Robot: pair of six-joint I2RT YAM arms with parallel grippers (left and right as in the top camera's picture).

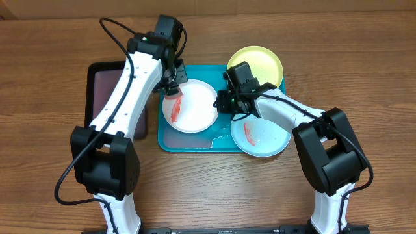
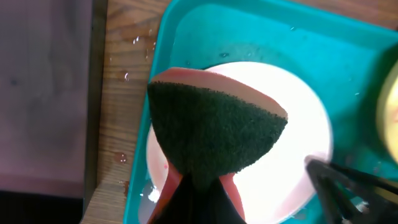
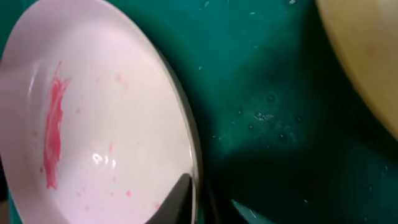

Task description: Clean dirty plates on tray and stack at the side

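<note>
Pincers logged first: the left pincer (image 1: 174, 92) is clamped on a sponge (image 2: 214, 134), pink-bodied with the dark green scouring face turned to the wrist camera, and is held over the left part of the white plate (image 1: 198, 107). Contact between sponge and plate cannot be told. The right pincer (image 3: 208, 202) is set astride that plate's right rim, one finger inside and one over the tray floor; whether the rim is actually pinched cannot be told.

Positions: the white plate is seated in the left half of the tray (image 1: 170, 140) and is marked by a red streak (image 3: 55, 124). The pale mint plate (image 1: 266, 140) lies at the tray's front right corner, lapping over the rim, with a red streak of its own. The yellow-green plate (image 1: 257, 64) is at the back right corner; no smear is made out on it. A black tray (image 1: 104, 91) stands just left of the turquoise one.

Step judged: scrubbing of the first plate, steadied by the right arm; nothing is stacked at the side yet.

Next move, as judged: the scouring face is to be pressed on the streak and drawn across it, the rim being braced so the plate is not slid over the wet tray floor
</note>
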